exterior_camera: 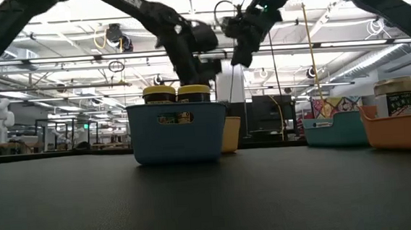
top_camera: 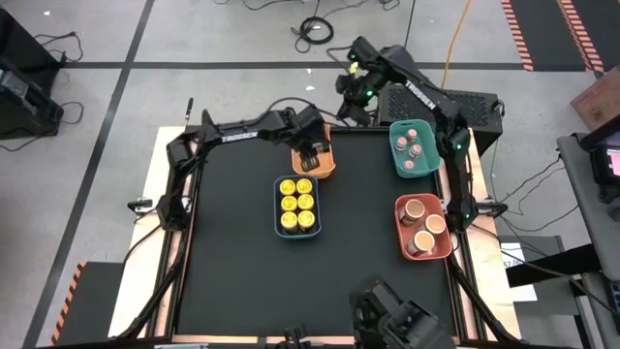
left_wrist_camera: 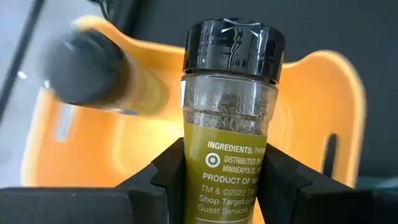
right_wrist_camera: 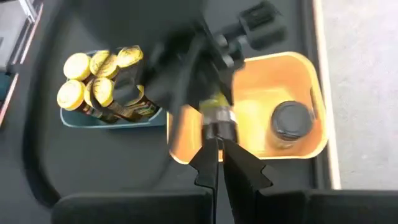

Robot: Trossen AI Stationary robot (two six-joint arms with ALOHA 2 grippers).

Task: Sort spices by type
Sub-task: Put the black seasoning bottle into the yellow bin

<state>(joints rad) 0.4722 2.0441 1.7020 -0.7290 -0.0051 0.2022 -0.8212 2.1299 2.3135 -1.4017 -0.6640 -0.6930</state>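
**Dark-lidded jar gripped over the orange tray**

While the left gripper [left_wrist_camera: 227, 186] hangs over the orange tray [top_camera: 324, 167] at the far side of the worktop [top_camera: 232, 252], its fingers [left_wrist_camera: 171, 174] are clamped on a spice jar [left_wrist_camera: 230, 118]. The jar has a glossy black ribbed lid, a clear shoulder showing dried green flakes, and an olive-green label with white print. It lies on its side between the fingers, above the tray floor. A second dark-lidded jar [right_wrist_camera: 291, 121] is inside the same tray; in the left wrist view it appears blurred and leaning.

Just in front of the orange tray, the blue tray [top_camera: 296, 229] holds six yellow-lidded jars [top_camera: 296, 202] packed upright in two rows of three. In the low view their dark labels and yellow lids rise above the blue wall.

Along the right edge of the worktop, the green tray [top_camera: 398, 155] holds a few small jars with pinkish-brown lids [top_camera: 412, 145]. Nearer the front, the red tray [top_camera: 402, 237] holds three wider tubs with peach tops [top_camera: 426, 233].

The right gripper [right_wrist_camera: 219, 158] is closed and empty, raised beyond the far edge of the worktop and looking down on the orange tray and the left arm.
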